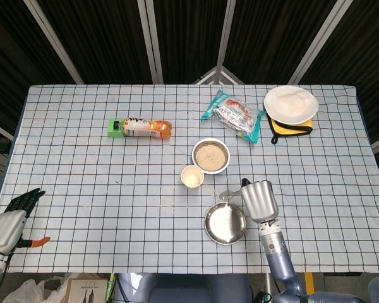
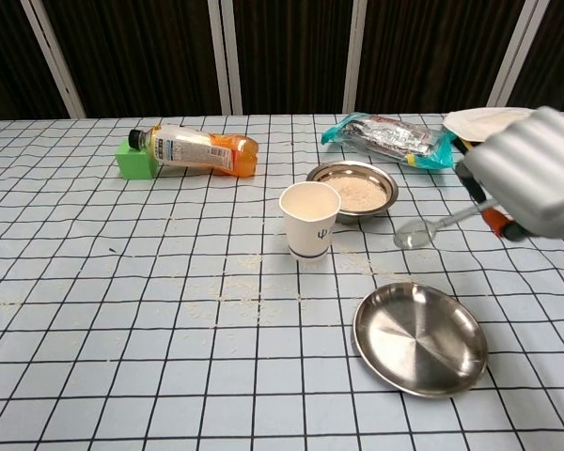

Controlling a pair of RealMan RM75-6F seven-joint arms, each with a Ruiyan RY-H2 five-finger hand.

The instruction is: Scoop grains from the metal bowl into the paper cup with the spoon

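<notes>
The metal bowl (image 1: pixel 210 156) (image 2: pixel 354 191) holds pale grains at mid-table. Just in front and to its left stands the white paper cup (image 1: pixel 192 177) (image 2: pixel 310 221), upright. My right hand (image 1: pixel 257 199) (image 2: pixel 536 183) grips the handle of the metal spoon (image 1: pixel 226 196) (image 2: pixel 418 233), well to the right of the cup and bowl. The spoon's bowl hangs above the table, near the far edge of an empty steel dish, and looks empty. My left hand (image 1: pixel 12 214) lies at the table's near left corner, fingers apart, holding nothing.
An empty steel dish (image 1: pixel 225 223) (image 2: pixel 420 338) sits in front of the cup. A juice bottle (image 1: pixel 141 128) (image 2: pixel 193 150) lies on its side at the back left. A snack packet (image 1: pixel 232 114) (image 2: pixel 390 138) and a white plate (image 1: pixel 290 104) (image 2: pixel 489 120) lie at the back right. Spilled grains dot the cloth near the cup.
</notes>
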